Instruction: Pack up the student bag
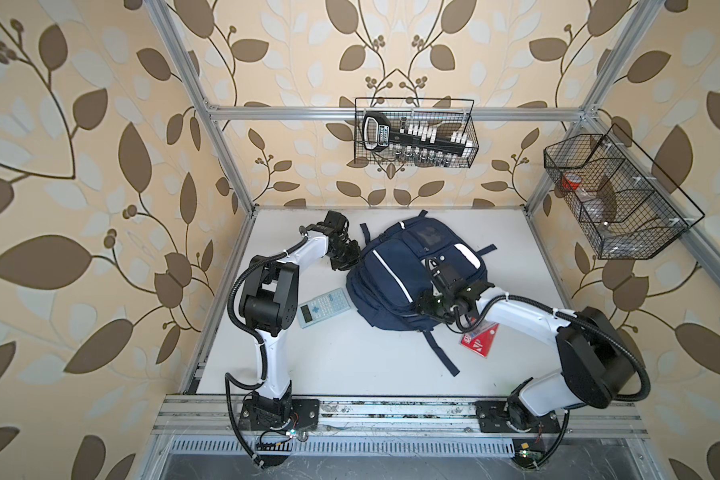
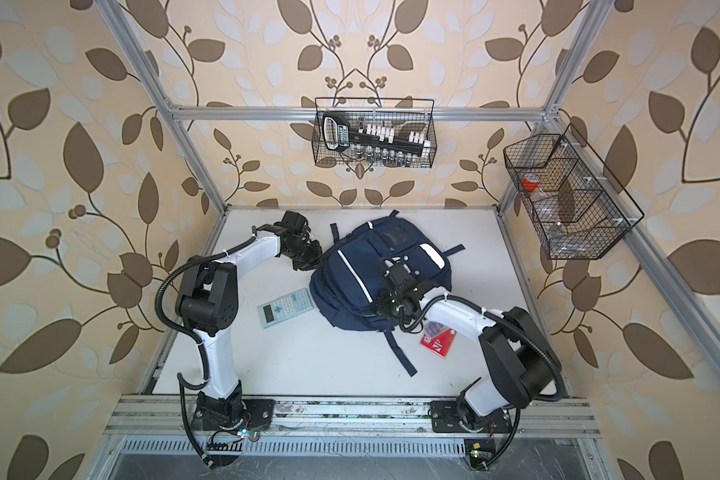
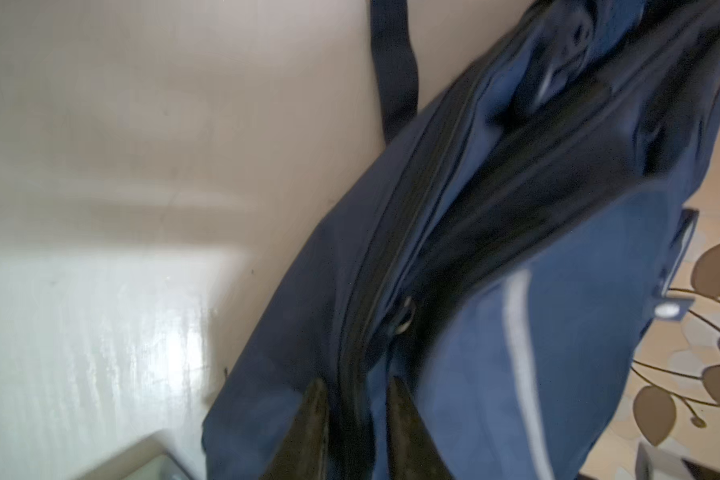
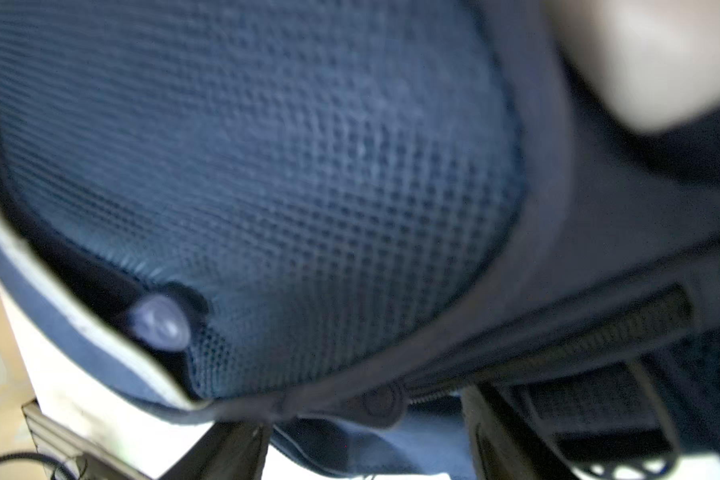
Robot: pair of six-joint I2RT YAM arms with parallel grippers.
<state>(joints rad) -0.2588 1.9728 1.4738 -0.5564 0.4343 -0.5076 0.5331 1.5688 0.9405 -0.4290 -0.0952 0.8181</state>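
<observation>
Your left jaws stood narrow, pinching the student bag (image 1: 379,299) at its upper-left edge, mid-frame; your right jaws gaped wide over its lower-right edge.

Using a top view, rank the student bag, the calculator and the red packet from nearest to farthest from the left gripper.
1. student bag: mid-scene, right at the fingers of the left gripper.
2. calculator: left of the bag, nearer the front edge than the gripper.
3. red packet: beyond the bag, on its right side, toward the front.
</observation>
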